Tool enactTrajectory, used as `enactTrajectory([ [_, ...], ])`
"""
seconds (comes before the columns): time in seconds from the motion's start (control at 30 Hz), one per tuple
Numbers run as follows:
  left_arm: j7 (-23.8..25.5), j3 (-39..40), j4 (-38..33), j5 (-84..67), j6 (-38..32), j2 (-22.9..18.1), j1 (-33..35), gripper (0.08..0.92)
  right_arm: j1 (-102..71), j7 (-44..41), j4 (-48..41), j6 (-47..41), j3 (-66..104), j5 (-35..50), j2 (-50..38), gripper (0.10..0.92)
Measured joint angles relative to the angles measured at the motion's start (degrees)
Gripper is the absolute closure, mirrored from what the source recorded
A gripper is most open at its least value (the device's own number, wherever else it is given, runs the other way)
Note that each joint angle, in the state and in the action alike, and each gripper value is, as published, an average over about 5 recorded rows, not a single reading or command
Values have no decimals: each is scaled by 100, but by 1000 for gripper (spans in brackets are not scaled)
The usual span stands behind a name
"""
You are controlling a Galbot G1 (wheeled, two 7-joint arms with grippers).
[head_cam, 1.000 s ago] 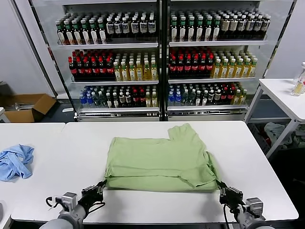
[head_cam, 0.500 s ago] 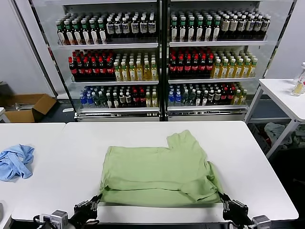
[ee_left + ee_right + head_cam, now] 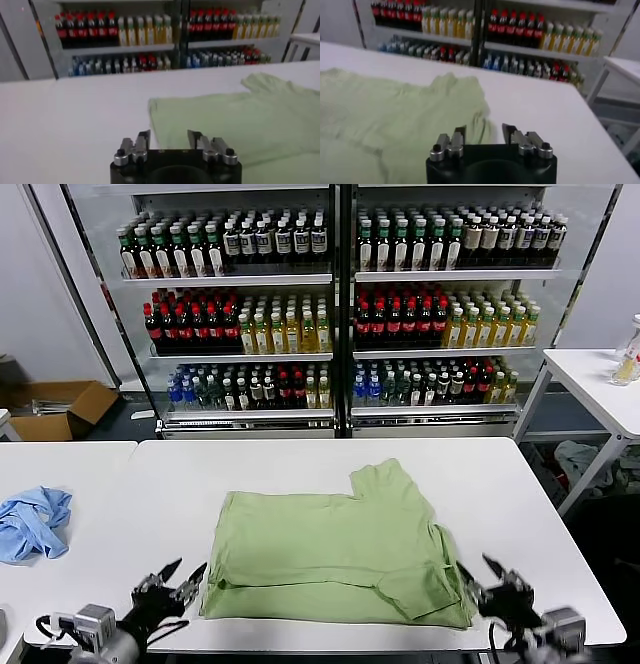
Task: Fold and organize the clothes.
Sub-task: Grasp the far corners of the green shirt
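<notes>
Green polo shirt point(image 3: 335, 554) lies flat near the front edge of the white table point(image 3: 520, 514), already doubled over into a rough rectangle; one sleeve point(image 3: 385, 477) sticks out at the shirt's far side. Front hem shows layered edges and a loose flap toward the shirt's right front corner.

Left gripper point(image 3: 172, 582) sits just off the shirt's left front corner, fingers apart, holding nothing. Right gripper point(image 3: 497, 582) just off the shirt's right front corner, fingers likewise spread and empty. Both wrist views agree: open fingers with cloth ahead of them, none between.

Handling, as judgement: light, limp knit, no stiffness; it will sag and drag rather than hold shape, and layers may slip against each other. Best pinched at corners or along a folded edge, catching all layers together.

Blue cloth point(image 3: 32, 522) bunched well to the shirt's left, on the neighbouring table. Drinks cooler point(image 3: 340, 304) beyond the shirt
</notes>
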Motion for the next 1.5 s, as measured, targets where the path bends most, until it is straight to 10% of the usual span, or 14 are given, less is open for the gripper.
enactTrajectory([
  [0.33,12,643,846,-151,51,78,-1389,188,2624,261,-1635,-156,-1382,191,382,205],
  [1.5,607,2602,4704,-48,-180,14,-4855,177,5898,142,-6092,5,-2998,-569,1904,203],
])
